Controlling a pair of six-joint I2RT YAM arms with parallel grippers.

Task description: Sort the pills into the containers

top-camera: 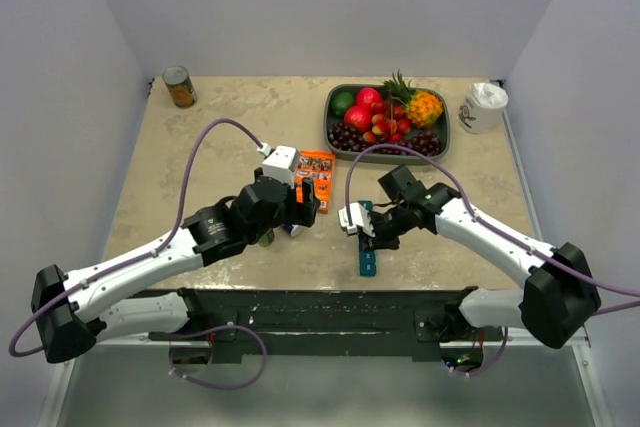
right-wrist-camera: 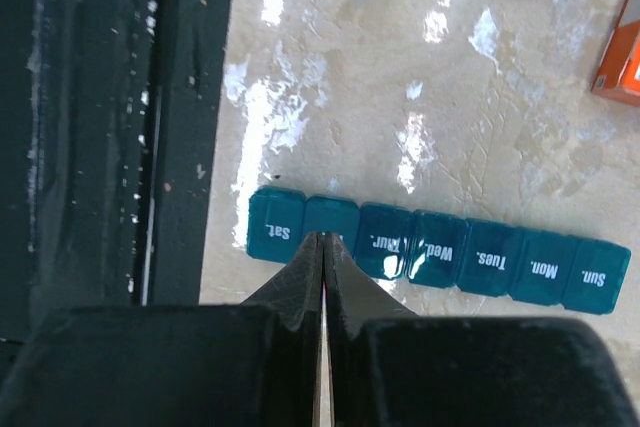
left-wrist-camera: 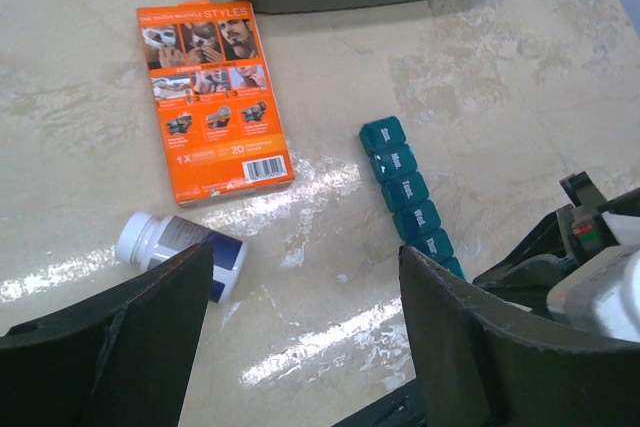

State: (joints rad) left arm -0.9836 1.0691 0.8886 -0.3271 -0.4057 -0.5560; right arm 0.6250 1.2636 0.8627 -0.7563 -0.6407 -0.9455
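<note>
The teal-blue pill organizer (right-wrist-camera: 490,259) lies flat near the table's front edge, its day-labelled lids facing up; it also shows in the top view (top-camera: 368,259) and the left wrist view (left-wrist-camera: 410,197). My right gripper (right-wrist-camera: 322,238) is shut with nothing between its fingers, and its tips hang above the lid between "Sat." and "Thur.". My left gripper (left-wrist-camera: 300,347) is open and empty above bare table, left of the organizer. A white pill bottle with a blue label (left-wrist-camera: 180,252) lies on its side by its left finger. A tiny white speck, perhaps a pill (left-wrist-camera: 342,278), lies between the fingers.
An orange box (left-wrist-camera: 212,102) lies flat beyond the bottle. A grey fruit tray (top-camera: 338,137) stands at the back right, a white container (top-camera: 484,107) beside it, and a can (top-camera: 180,87) at the back left. The dark front rail (right-wrist-camera: 110,147) runs close to the organizer.
</note>
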